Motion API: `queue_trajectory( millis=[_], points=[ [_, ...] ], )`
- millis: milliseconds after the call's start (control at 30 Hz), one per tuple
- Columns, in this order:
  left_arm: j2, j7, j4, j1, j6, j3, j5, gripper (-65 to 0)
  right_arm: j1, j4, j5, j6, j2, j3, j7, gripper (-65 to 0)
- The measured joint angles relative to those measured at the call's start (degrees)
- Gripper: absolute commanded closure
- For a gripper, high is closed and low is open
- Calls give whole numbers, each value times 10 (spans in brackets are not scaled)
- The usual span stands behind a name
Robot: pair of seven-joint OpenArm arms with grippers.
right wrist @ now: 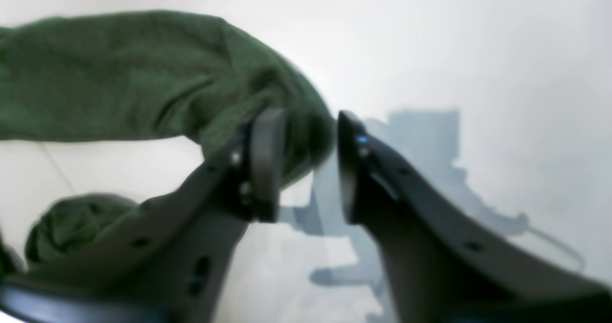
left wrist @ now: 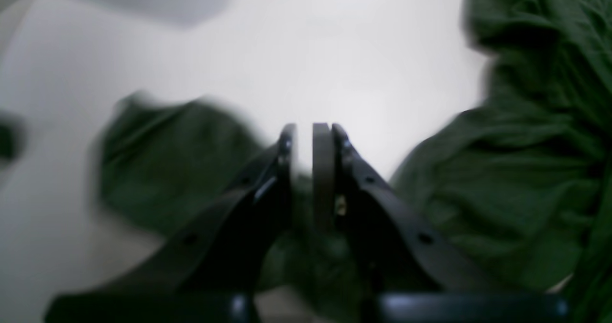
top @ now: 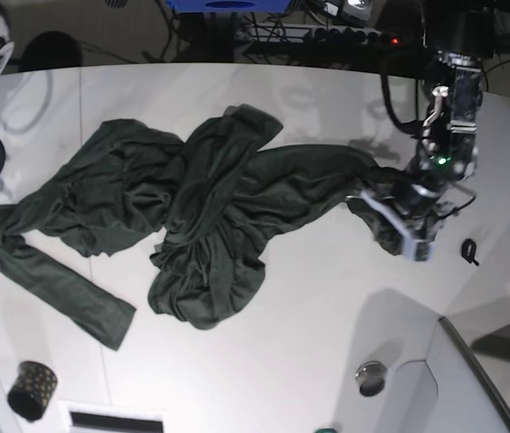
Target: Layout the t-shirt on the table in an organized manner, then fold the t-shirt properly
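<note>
The dark green t-shirt (top: 209,207) lies crumpled across the white table (top: 309,307), one sleeve trailing to the front left. My left gripper (top: 383,212) is at the shirt's right end. In the left wrist view its fingers (left wrist: 311,127) stand almost together, with bunched green fabric (left wrist: 516,179) lying on the table below them. The right wrist view shows my right gripper (right wrist: 311,122) with its jaws apart above the table. A rounded fold of the t-shirt (right wrist: 119,74) rests against its left finger (right wrist: 265,160). The right arm is almost entirely off the left of the base view.
A small black gold-dotted cup (top: 32,390) stands at the front left. A round metal piece (top: 371,377) sits near the table's curved front-right edge (top: 453,347). A small black clip (top: 469,251) lies right of the left arm. Cables and gear run behind the table.
</note>
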Motion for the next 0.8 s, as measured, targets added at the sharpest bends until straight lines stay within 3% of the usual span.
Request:
queue_trajectory(
  millis=[67,133,200,233,300,400,533,700,800],
  points=[
    [-3,-3,13,31,7,-47,2,-56,-48,137,8,-1,-16,-2,-25,-344],
    [-5,-5,20,62,8,-84,3,-56,-85,252,1,19,-36,-40,-51,-363],
    [-2,-2,33,92,5,-108,3,-56,-115,339,11,81,-64,-107,-94,-363],
    [-1,-1,39,101,-9,-120,3,-56,-123,370,19,112,-82,-142,-113,-363],
    [0,-2,58,117,-67,-148,0,-56,-137,409,26,152,-114,-203,-155,-363],
    [7,-5,81,137,-127,-209,3,-56,-124,413,14,161,-141,-279,-189,-363],
    [24,-3,83,163,-171,-257,6,-56,-79,355,10,161,-173,-346,-180,-362],
    [19,-3,79,190,-166,-280,7,-56,-57,247,7,161,-194,-372,-179,-362],
    [20,-4,79,196,-166,-280,7,-56,-36,181,9,161,-196,-373,-131,-362]
  ],
)
